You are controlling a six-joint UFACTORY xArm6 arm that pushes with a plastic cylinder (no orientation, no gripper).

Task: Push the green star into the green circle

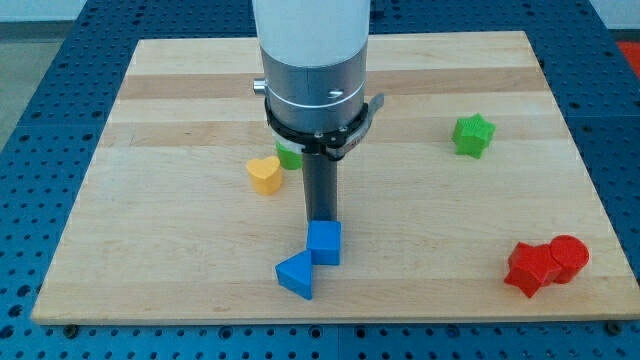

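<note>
Camera view shows tool tip [322, 220], bare rod holding nothing, touching blue cube [324, 242]; green star [473, 135] far right of half-hidden green circle [289, 156]: best circling behind star, pushing leftward.

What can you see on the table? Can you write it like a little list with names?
green star: view's right, alone
green circle: mostly hidden behind the arm, beside the yellow heart
yellow heart: left of centre
my tip: at the top edge of the blue cube
blue cube: touching the blue triangle
blue triangle: lower centre
red star: lower right, touching the red cylinder
red cylinder
board: wooden
</note>
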